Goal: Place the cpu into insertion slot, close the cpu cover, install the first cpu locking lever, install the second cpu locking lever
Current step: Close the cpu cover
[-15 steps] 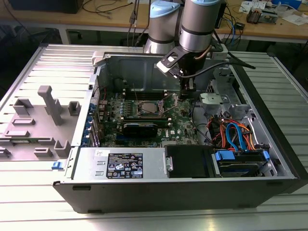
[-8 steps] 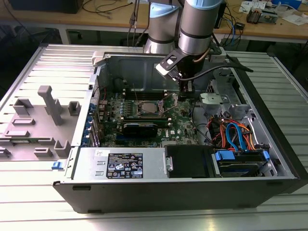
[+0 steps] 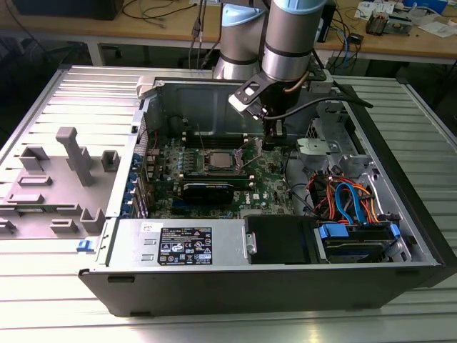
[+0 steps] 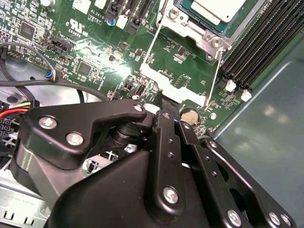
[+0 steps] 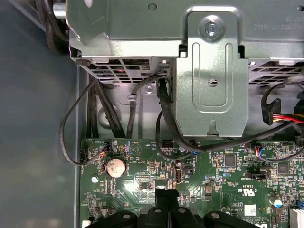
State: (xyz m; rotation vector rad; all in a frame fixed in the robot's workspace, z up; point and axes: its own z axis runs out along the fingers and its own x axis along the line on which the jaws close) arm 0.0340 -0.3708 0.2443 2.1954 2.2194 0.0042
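**op:** Silver-grey cpu (image 4: 216, 7): where is it?

**eng:** You've got it lying flat in the insertion slot (image 4: 192, 34), mid-board on the green motherboard (image 4: 95, 47), just beside the black memory slots (image 4: 266, 42). The board sits in the open computer case (image 3: 285, 286) on the ribbed aluminium table (image 3: 57, 314).

**op:** Cover down?

**eng:** No. In the second wrist view the cpu cover (image 4: 168, 84) is swung off the chip, on the slot's side that faces the gripper. You can see green board through its window. I can't tell how steeply it stands.

**op:** Gripper?

**eng:** Your arm (image 3: 289, 36) comes down into the case from the back-wall side. The gripper (image 4: 173, 110) hangs low over the board, between the slot and the board edge by the grey metal drive bracket (image 5: 211, 85). The coin cell (image 5: 115, 167) near that edge's corner is close by it.

**op:** Fingers?

**eng:** They're drawn together with no gap that you can see, and nothing shows between them. The tips sit just beside the cover's free edge. I can't tell whether they're touching it or just clear of it.
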